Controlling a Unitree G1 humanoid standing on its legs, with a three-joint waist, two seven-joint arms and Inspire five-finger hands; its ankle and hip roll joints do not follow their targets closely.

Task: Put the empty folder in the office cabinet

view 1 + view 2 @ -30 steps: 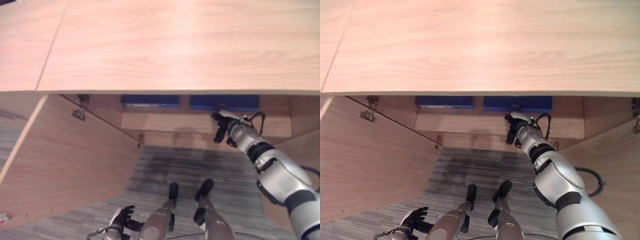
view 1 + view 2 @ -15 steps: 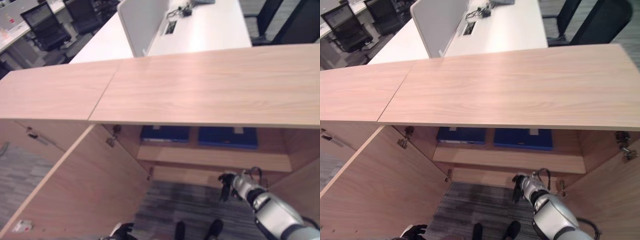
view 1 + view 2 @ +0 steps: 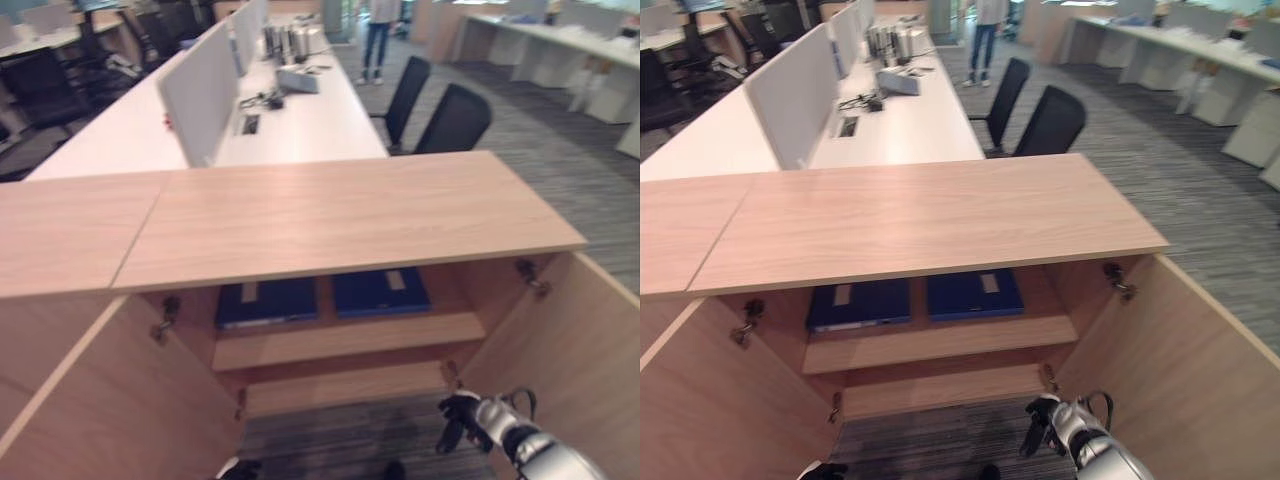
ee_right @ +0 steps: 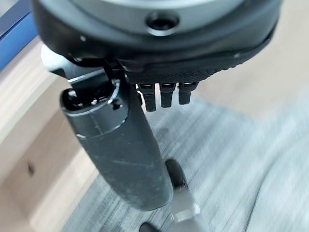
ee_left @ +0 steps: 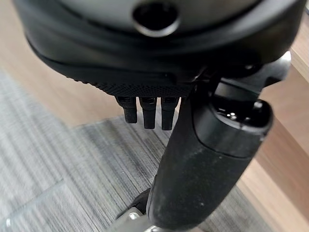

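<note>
Two blue folders lie flat side by side on the upper shelf of the open office cabinet: one on the left and one on the right. My right hand hangs low in front of the cabinet's right side, below the shelf and apart from the folders. In its wrist view the right hand has straight fingers and holds nothing. My left hand sits at the bottom edge by the left door. Its wrist view shows the left hand relaxed and empty over the grey carpet.
Both cabinet doors stand wide open, the left door and the right door. The wooden cabinet top overhangs the shelf. Behind it are white desks, black chairs and a person standing far back.
The camera has tilted up, so the whole picture shifted. My right hand has drawn back from the right folder on the shelf and now hangs in front of the cabinet.
</note>
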